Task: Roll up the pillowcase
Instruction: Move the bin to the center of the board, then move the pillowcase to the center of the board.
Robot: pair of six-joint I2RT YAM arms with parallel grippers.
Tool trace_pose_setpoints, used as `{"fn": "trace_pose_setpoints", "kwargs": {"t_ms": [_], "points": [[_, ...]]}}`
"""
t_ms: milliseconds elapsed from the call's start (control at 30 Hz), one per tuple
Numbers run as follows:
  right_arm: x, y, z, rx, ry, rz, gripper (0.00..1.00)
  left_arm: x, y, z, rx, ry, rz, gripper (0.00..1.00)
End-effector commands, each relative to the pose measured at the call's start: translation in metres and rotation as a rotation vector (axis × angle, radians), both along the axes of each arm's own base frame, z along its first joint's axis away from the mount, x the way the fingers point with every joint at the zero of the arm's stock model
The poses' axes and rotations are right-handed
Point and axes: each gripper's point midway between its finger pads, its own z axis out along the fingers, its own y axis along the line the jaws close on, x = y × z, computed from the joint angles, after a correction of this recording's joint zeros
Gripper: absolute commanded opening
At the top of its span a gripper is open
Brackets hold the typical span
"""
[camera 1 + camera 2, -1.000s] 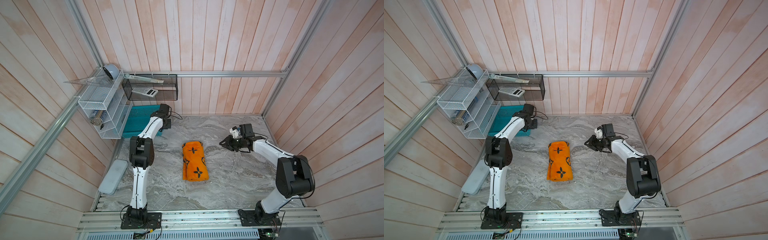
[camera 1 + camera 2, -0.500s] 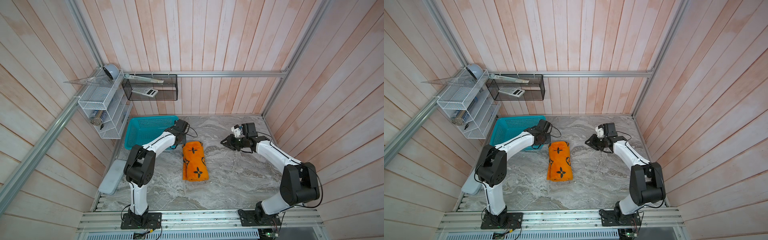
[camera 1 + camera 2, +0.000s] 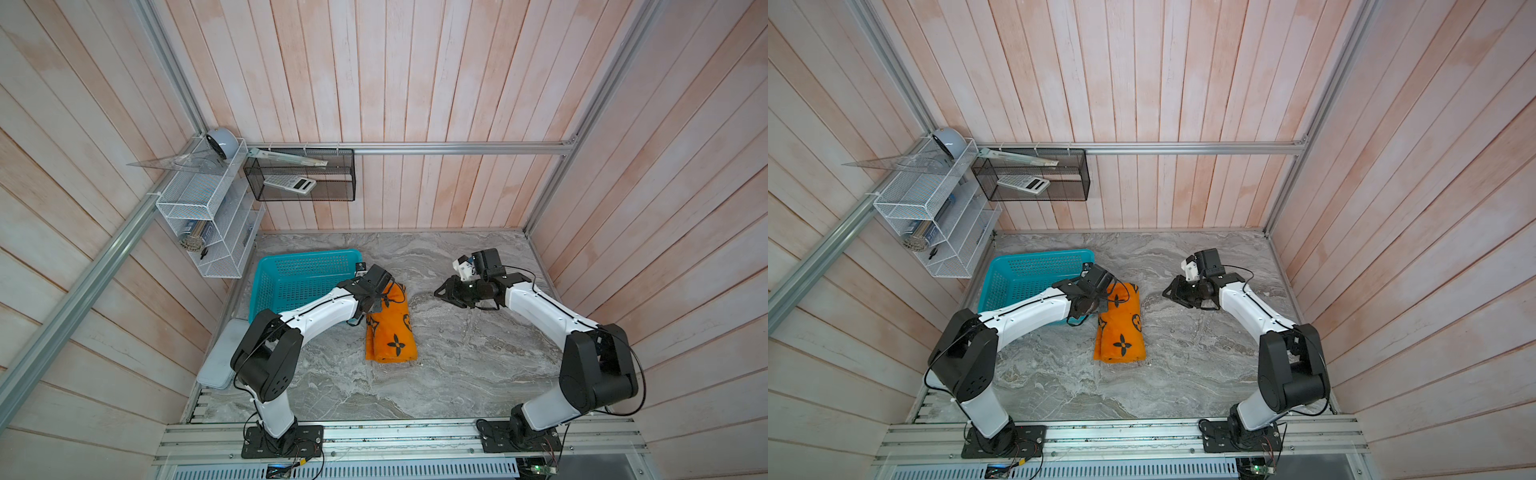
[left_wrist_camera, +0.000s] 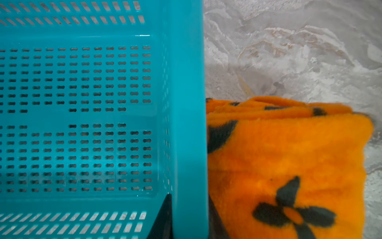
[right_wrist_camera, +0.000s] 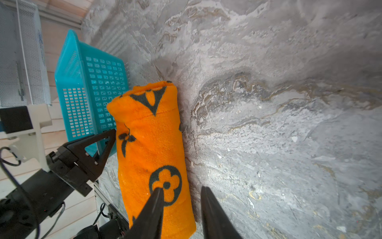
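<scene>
Your pillowcase lies rolled against the basket, apparently finished. The left gripper straddles the basket's rim; it pinches it. The right gripper, parted and empty, hovers beyond the roll from the basket, likely so nothing unrolls.

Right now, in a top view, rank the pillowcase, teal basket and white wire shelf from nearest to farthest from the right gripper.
From the right gripper, in a top view:
1. pillowcase: rolled, mid-table.
2. teal basket: beyond the roll, toward the table's left edge.
3. white wire shelf: up on the left wall.
</scene>
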Motion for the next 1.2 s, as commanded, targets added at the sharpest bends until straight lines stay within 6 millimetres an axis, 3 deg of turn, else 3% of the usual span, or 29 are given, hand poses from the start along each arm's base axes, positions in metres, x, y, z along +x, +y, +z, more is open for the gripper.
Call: {"fn": "trace_pose_setpoints", "kwargs": {"t_ms": [0, 100, 300, 467, 567, 667, 800, 900, 1033, 1167], "points": [[-0.006, 0.013, -0.012, -0.050, 0.018, 0.049, 0.41, -0.028, -0.004, -0.015, -0.097, 0.146, 0.044, 0.40], [-0.013, 0.030, -0.019, -0.068, 0.016, 0.104, 0.46, -0.026, 0.000, 0.001, -0.073, 0.124, 0.020, 0.57], [-0.028, 0.067, -0.031, -0.137, 0.006, 0.234, 0.54, -0.031, 0.008, 0.031, -0.065, 0.083, 0.003, 0.76], [-0.038, 0.083, -0.043, -0.171, 0.008, 0.310, 0.62, -0.045, 0.007, 0.075, -0.114, 0.012, -0.016, 0.86], [-0.043, 0.084, -0.053, -0.188, 0.027, 0.325, 0.64, -0.065, -0.005, 0.088, -0.170, 0.002, -0.045, 0.88], [-0.046, 0.081, -0.065, -0.203, 0.048, 0.324, 0.66, -0.089, -0.025, 0.079, -0.208, 0.018, -0.068, 0.91], [-0.052, 0.080, -0.075, -0.206, 0.072, 0.330, 0.66, -0.111, -0.049, 0.047, -0.270, 0.040, -0.052, 1.00], [-0.056, 0.080, -0.079, -0.209, 0.083, 0.343, 0.66, -0.113, -0.054, 0.029, -0.264, 0.028, -0.002, 1.00], [-0.062, 0.079, -0.083, -0.222, 0.097, 0.362, 0.66, -0.111, -0.053, 0.023, -0.210, -0.036, 0.051, 1.00], [-0.065, 0.079, -0.087, -0.226, 0.112, 0.370, 0.65, -0.105, -0.052, -0.001, -0.208, -0.063, 0.094, 1.00]]}}
